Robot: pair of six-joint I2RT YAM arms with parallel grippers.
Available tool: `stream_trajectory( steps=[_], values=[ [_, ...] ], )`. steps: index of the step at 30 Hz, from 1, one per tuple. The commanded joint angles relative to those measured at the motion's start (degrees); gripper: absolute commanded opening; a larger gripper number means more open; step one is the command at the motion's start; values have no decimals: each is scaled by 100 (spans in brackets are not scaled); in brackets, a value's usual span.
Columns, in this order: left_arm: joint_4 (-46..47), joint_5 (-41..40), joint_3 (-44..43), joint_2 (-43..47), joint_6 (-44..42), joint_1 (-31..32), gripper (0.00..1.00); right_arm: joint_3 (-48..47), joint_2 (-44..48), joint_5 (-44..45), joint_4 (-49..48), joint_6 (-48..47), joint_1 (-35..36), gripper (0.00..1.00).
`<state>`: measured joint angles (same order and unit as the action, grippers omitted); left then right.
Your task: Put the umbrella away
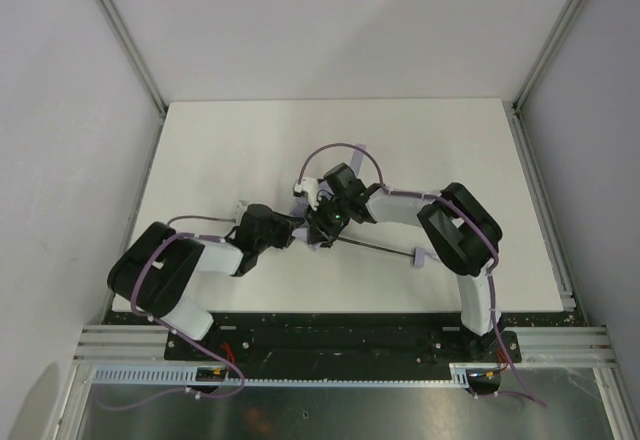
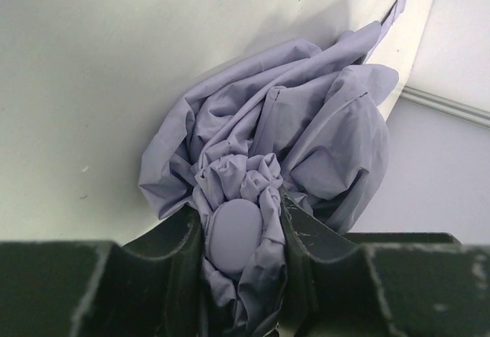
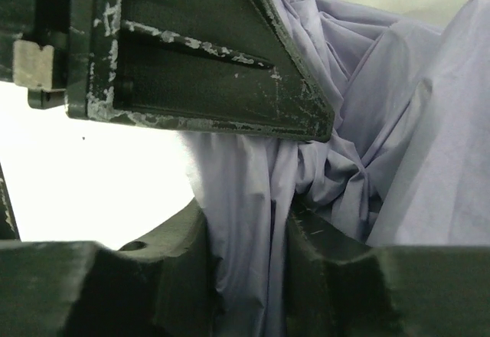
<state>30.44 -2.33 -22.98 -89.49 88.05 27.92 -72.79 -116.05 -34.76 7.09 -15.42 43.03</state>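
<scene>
White table (image 1: 220, 150), matte, plain; few tiny dark specks (image 2: 84, 170) on surface. Umbrella (image 2: 306, 138) lies on it near middle. Pale lavender fabric (image 3: 429, 122) crumpled in loose heap, folds bunched, one pointed flap reaching out past heap. Thin black shaft (image 1: 380, 249) runs low along table toward right side, ending in small pale handle (image 1: 420, 256).

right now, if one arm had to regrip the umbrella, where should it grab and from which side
Probably the thin black shaft, from above with the gripper closing across it. It juts out bare and straight from the bunched canopy to the handle, a rigid part, whereas the canopy is loose crumpled fabric already pinched by the left gripper and right gripper.
</scene>
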Motion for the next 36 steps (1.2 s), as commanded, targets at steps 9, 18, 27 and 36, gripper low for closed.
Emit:
stream_trajectory(
  steps=[9, 18, 27, 36],
  values=[
    [-1107, -154, 270, 699, -412, -32, 0, 951, 1826, 2961, 394, 1206, 719, 87],
    [-2546, 174, -286, 779, -207, -37, 0, 1655, 2304, 4858, -742, 230, 2050, 96],
    [-2907, 744, -340, 927, 103, -41, 0, 1621, 1106, 5840, -2259, -412, 2310, 90],
    [-3154, 973, -311, 1306, 236, -57, 0, 1610, 466, 5753, -1851, 479, 1945, 29]
  ],
)
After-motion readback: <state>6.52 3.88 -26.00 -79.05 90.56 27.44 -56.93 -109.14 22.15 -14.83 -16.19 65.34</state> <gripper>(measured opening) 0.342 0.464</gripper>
